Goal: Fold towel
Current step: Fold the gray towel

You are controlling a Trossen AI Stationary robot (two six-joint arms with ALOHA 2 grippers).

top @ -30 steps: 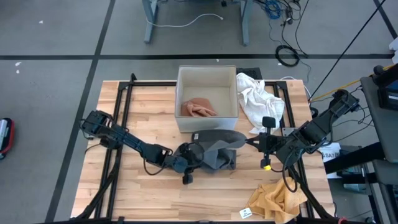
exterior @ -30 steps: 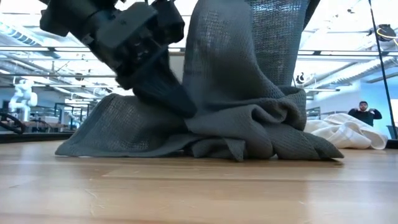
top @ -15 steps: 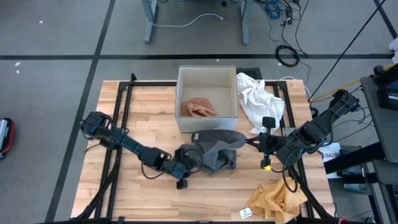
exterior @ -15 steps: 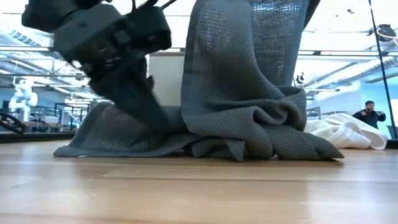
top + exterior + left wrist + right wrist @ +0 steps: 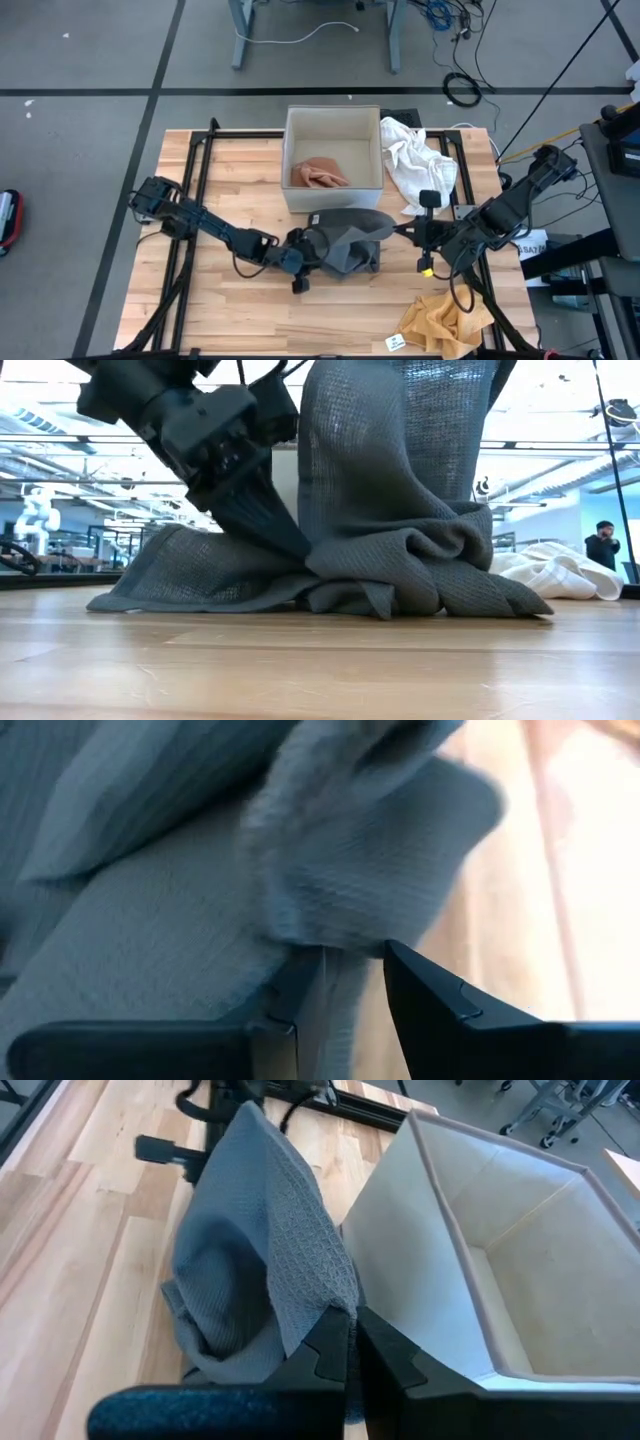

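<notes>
1 grey towel is recorded near the table's middle, just in front of the white box. Part of it lies bunched on the wood; 1 corner is drawn up and toward the right arm's side, so the cloth hangs as a tall sheet in the low view.

The right gripper is clenched on that raised corner, the cloth being pinched between its 2 fingers beside the box wall.

The left gripper is seen low at the opposite edge of the heap, its fingers pressed against the fabric. A thin fold of towel is seen between the jaws, which stand partly closed; whether the fold is truly gripped cannot be told.

The long axis of the towel is judged to run from 1 gripper to the other, across the table. The slack heap lies directly ahead of the left jaws, so the left arm is the nearer one for securing the second corner.

Set apart from the work, a white cloth and a yellow cloth are noted, and a pink cloth inside the box.
</notes>
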